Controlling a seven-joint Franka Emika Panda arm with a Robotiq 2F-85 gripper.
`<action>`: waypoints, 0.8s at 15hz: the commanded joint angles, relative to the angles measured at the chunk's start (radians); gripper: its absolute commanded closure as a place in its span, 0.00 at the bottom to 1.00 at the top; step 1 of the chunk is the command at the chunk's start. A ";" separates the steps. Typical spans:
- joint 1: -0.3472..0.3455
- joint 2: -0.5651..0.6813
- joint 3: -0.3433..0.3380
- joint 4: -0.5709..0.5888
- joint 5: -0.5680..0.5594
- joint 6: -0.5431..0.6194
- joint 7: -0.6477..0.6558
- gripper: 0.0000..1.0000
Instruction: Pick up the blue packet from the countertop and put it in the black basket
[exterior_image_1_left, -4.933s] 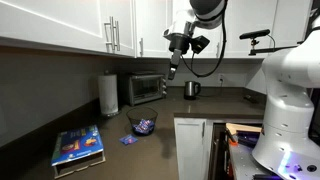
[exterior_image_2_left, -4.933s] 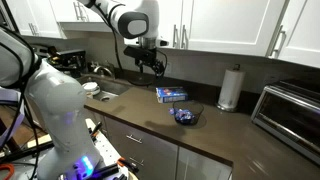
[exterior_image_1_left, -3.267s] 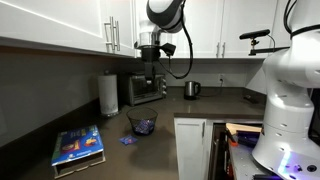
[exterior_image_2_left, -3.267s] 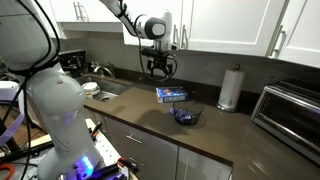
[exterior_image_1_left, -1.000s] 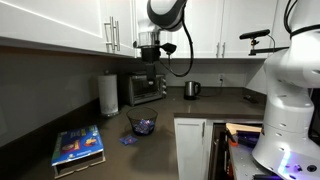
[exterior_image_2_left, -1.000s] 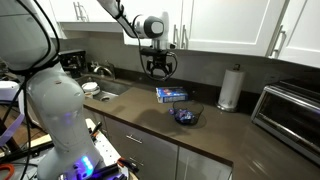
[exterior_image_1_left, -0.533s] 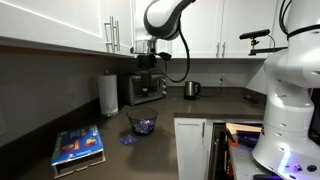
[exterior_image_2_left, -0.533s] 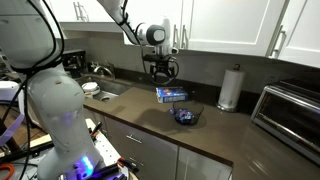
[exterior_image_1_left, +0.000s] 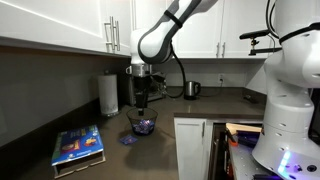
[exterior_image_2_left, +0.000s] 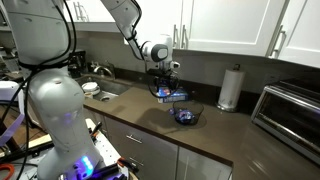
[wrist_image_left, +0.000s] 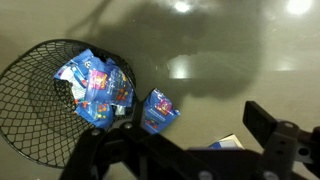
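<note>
Blue packet (wrist_image_left: 158, 110) beside the basket lies beneath the gripper (exterior_image_1_left: 141, 100), jaws spread; the arm (exterior_image_1_left: 165, 30) has dropped lower.

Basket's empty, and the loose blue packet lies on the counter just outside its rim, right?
Not empty: the wrist view shows the black basket holding several blue packets. The rest stands: the loose blue packet lies on the countertop just outside its rim.
</note>
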 joint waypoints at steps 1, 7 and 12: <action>-0.011 0.124 0.020 0.092 -0.045 0.038 0.063 0.00; 0.016 0.263 0.011 0.244 -0.122 0.025 0.154 0.00; 0.017 0.333 0.022 0.329 -0.110 -0.016 0.150 0.00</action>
